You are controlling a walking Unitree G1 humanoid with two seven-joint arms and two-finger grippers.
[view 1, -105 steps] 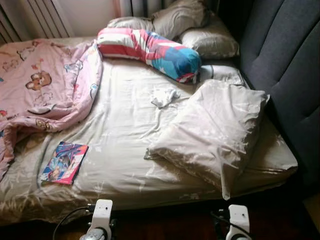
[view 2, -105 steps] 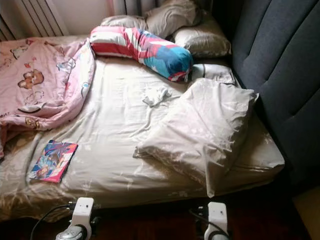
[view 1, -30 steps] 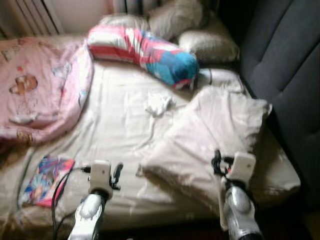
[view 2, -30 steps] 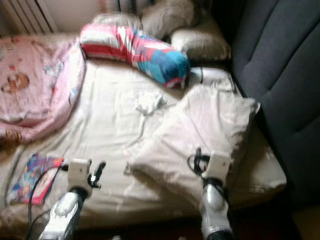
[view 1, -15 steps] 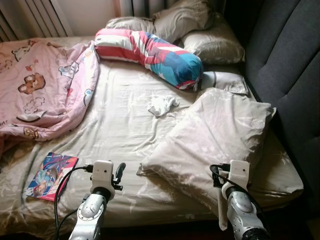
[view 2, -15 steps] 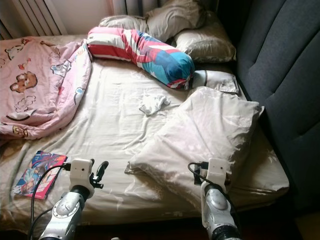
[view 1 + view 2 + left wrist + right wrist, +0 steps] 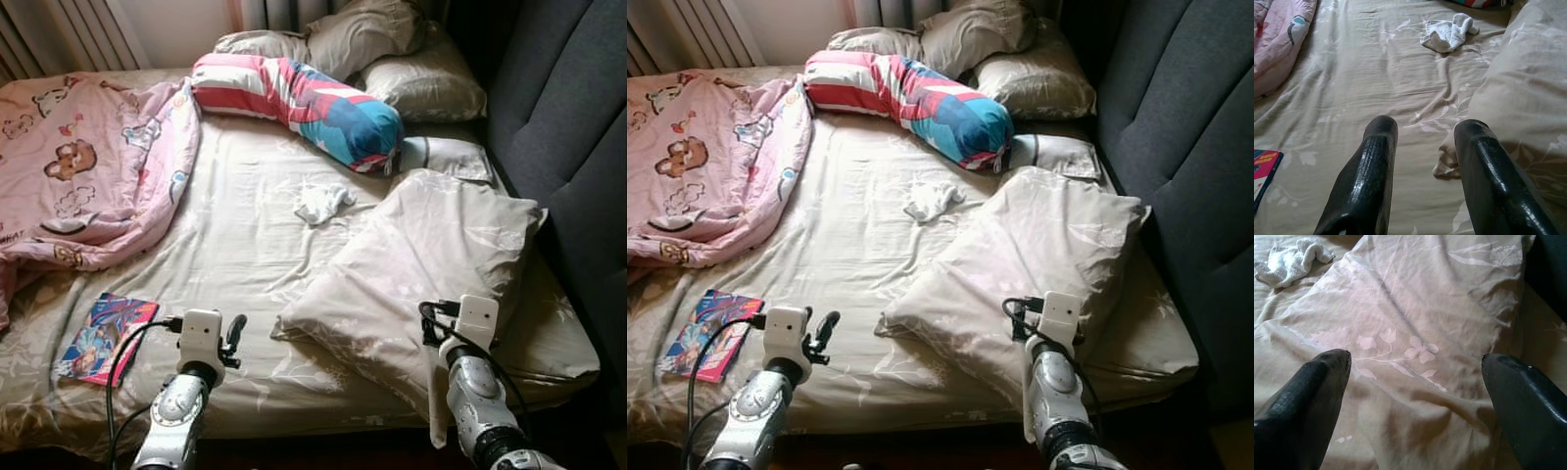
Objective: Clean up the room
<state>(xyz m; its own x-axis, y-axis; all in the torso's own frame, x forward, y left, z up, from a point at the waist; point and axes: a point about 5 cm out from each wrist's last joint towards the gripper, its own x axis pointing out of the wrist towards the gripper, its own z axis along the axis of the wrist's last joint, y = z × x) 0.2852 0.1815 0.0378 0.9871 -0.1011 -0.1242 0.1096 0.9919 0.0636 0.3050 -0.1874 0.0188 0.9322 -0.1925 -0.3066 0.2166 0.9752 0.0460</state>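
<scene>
Right tool point(image 7: 1415, 396): spread, over beige pillow point(image 7: 431, 264) | left tool point(image 7: 1422, 171): spread, at pillow's near corner | pillow long axis: bed's near edge toward headboard point(image 7: 568, 117)

Pink blanket point(image 7: 78, 166) cut off at left edge of frame; striped bolster point(image 7: 299, 98) covering part of grey pillows point(image 7: 392, 59) at top; booklet point(image 7: 106, 338) cover print too small to read; dark headboard point(image 7: 578, 147) cropped at right edge

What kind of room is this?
Likely a bedroom, perhaps a child's: an unmade bed with pillows, a pink cartoon blanket and a padded headboard.
</scene>
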